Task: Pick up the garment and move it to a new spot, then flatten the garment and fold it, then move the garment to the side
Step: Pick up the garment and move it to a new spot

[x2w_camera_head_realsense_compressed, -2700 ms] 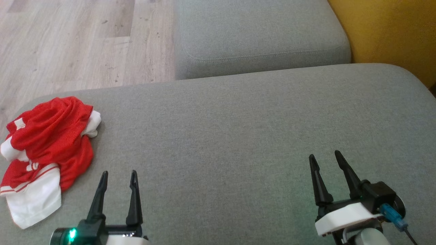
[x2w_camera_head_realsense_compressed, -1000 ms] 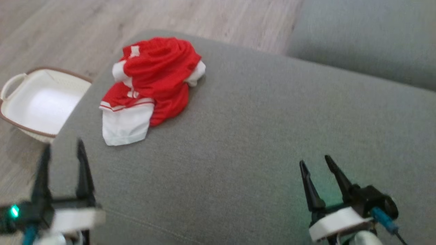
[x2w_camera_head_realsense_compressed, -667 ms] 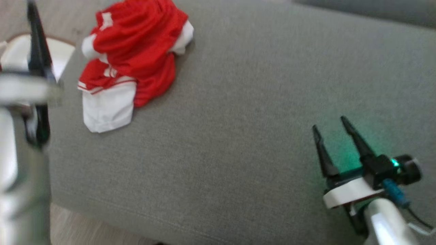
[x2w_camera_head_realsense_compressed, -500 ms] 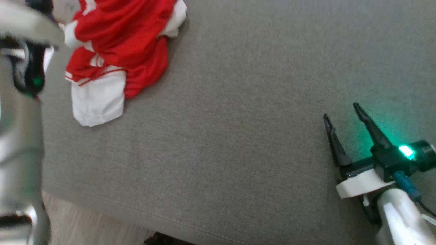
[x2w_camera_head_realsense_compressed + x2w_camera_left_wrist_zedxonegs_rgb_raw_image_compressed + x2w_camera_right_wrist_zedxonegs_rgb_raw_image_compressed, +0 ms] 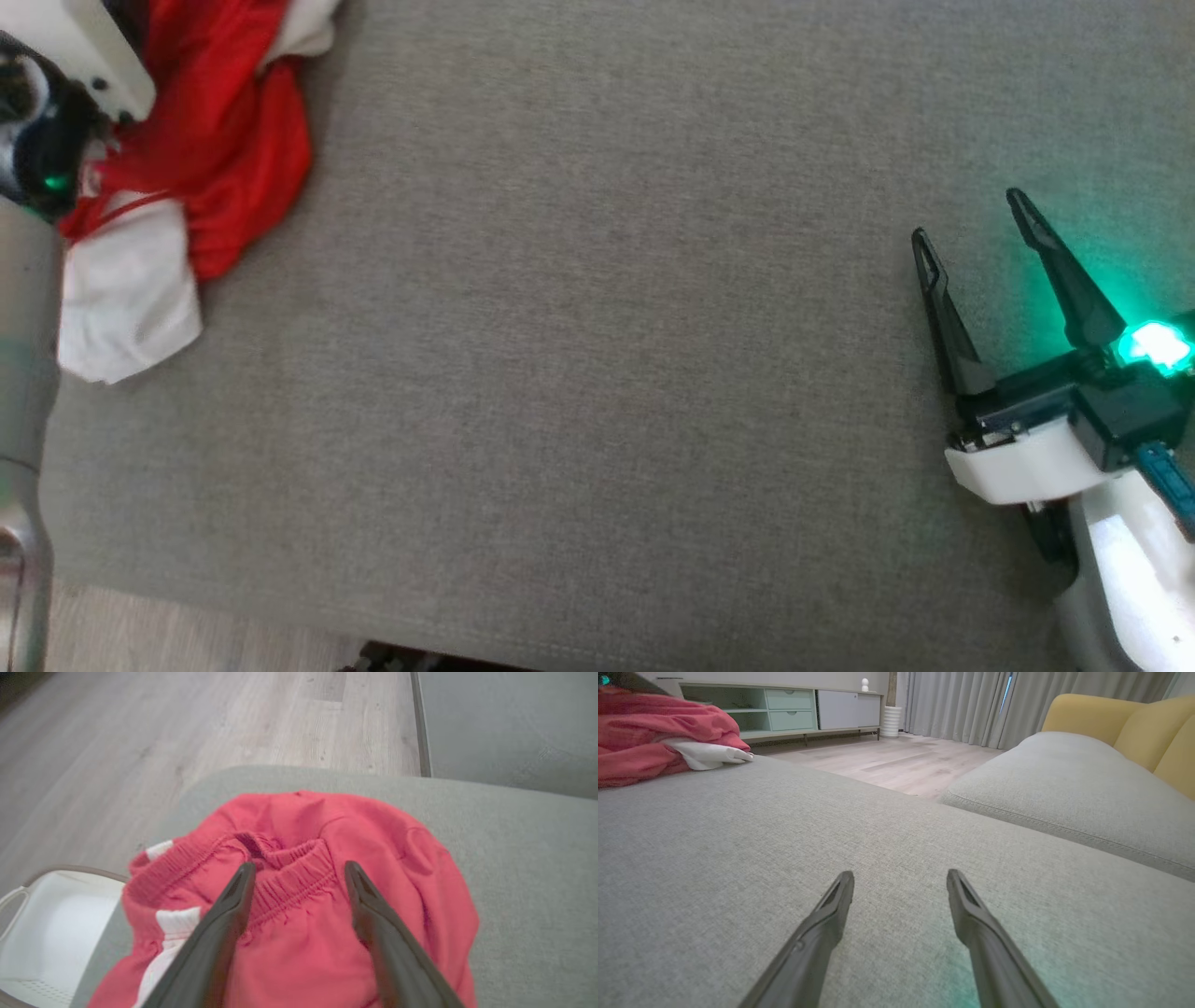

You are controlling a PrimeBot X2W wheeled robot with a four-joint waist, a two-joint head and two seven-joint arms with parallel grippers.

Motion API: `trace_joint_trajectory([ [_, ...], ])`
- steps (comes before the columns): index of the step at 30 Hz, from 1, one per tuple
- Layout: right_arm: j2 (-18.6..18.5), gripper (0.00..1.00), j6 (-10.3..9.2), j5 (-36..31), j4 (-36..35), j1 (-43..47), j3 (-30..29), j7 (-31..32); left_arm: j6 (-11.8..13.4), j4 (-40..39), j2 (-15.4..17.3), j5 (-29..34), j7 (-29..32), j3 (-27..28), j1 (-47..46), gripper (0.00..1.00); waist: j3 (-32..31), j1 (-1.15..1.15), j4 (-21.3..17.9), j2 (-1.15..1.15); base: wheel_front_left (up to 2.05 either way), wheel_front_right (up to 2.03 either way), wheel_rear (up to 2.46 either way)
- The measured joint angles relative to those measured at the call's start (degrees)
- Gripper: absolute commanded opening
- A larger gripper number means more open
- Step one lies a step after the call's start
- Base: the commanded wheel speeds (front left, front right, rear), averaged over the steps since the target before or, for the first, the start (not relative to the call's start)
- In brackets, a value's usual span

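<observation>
The garment (image 5: 201,154), red with white panels, lies crumpled at the far left of the grey sofa seat (image 5: 597,373). In the left wrist view my left gripper (image 5: 299,870) hovers just above the garment (image 5: 402,868), open, its two fingers straddling the red elastic waistband (image 5: 289,877). In the head view its white wrist housing covers the garment's upper left part. My right gripper (image 5: 966,219) stands open low over bare cushion at the right, a green light on its body. The right wrist view shows my right gripper (image 5: 901,877) above the fabric and the garment (image 5: 649,737) far to the left.
A white basket (image 5: 42,933) with a brown rim stands on the wooden floor (image 5: 140,746) beside the sofa's left end. A second grey cushion (image 5: 1069,784) and a yellow armchair (image 5: 1134,723) lie beyond. The seat's front edge (image 5: 280,607) runs along the bottom.
The head camera has tilted down and swung, shifting the whole picture. My left arm has come down and reached over the garment. The right gripper stays open over the cushion.
</observation>
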Motion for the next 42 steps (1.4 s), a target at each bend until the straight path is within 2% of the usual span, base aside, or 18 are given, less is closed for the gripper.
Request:
trace_joint_trajectory([
  [1, 0.0, 1.00, -0.01, 0.0, -0.4, -0.1, 0.0, -0.2, 0.0, 0.6, 0.1, -0.9, 0.0, -0.9, 0.1, 1.00, 0.5, 0.00, -0.4, 0.00, 0.00, 0.00, 0.00],
  [2, 0.0, 1.00, 0.00, 0.0, -0.8, -0.2, 0.0, -0.2, 0.0, 1.1, 0.1, -2.3, 0.1, -1.4, 0.4, 0.83, 0.9, 0.00, -0.7, 0.00, 0.00, 0.00, 0.00],
  [3, 0.0, 1.00, 0.00, -0.1, -1.1, -0.4, 0.0, -0.2, 0.0, 1.8, 0.1, -3.9, 0.3, -2.1, 0.6, 0.27, 1.2, 0.00, -0.9, 0.00, 0.00, 0.00, 0.00],
  [4, 0.0, 1.00, 0.00, -0.1, -1.3, -0.5, -0.1, -0.2, 0.0, 2.2, 0.2, -5.2, 0.2, -2.7, 0.7, 0.00, 1.5, 0.00, -1.1, 0.00, 0.00, 0.00, 0.00],
  [7, 0.0, 1.00, 0.00, -0.4, -1.6, -0.7, -0.4, -0.2, 0.0, 2.7, 1.3, -5.6, -4.0, -4.8, 1.0, 0.00, 2.0, 0.00, -1.2, 0.00, 0.00, 0.00, 0.00],
  [13, 0.0, 1.00, 0.00, -0.4, 0.2, -0.8, -0.7, -0.2, 0.0, 4.2, 3.5, -2.2, -18.5, -9.2, -0.8, 0.00, 0.2, 0.00, -0.7, 0.00, 0.00, 0.00, 0.00],
  [18, 1.6, 1.00, 0.00, 0.1, 4.3, -0.8, 0.2, 0.1, 0.0, 3.7, 4.5, -1.9, -22.7, -13.4, -4.5, 0.00, -3.8, 0.00, -0.9, 0.00, 0.00, 0.00, 0.00],
  [22, 4.6, 1.00, 0.00, 1.0, 7.0, -0.6, 1.8, 0.5, 0.0, -0.2, 5.5, -3.5, -23.0, -18.0, -6.5, 0.00, -8.0, 0.00, -1.8, 0.00, 0.00, 0.00, 0.00],
  [29, 8.2, 1.00, 0.00, 3.4, 8.9, 0.8, 3.2, 0.6, 0.0, -8.2, 10.4, -8.1, -19.4, -27.4, -9.5, 0.00, -16.0, -0.02, -6.4, 0.00, 0.00, 0.00, 0.00],
  [38, 9.6, 1.00, 0.00, 5.3, 9.6, 5.7, 2.8, 0.6, 0.0, -17.3, 12.0, -13.5, -14.6, -37.7, -12.6, 0.00, -23.9, -0.02, -17.9, 0.00, 0.00, 0.00, 0.00],
  [42, 9.9, 1.00, 0.00, 7.7, 9.4, 6.6, 2.8, 0.6, 0.0, -17.8, 10.0, -15.4, -13.4, -39.4, -13.8, 0.00, -26.0, -0.02, -23.6, 0.00, 0.00, 0.00, 0.00],
])
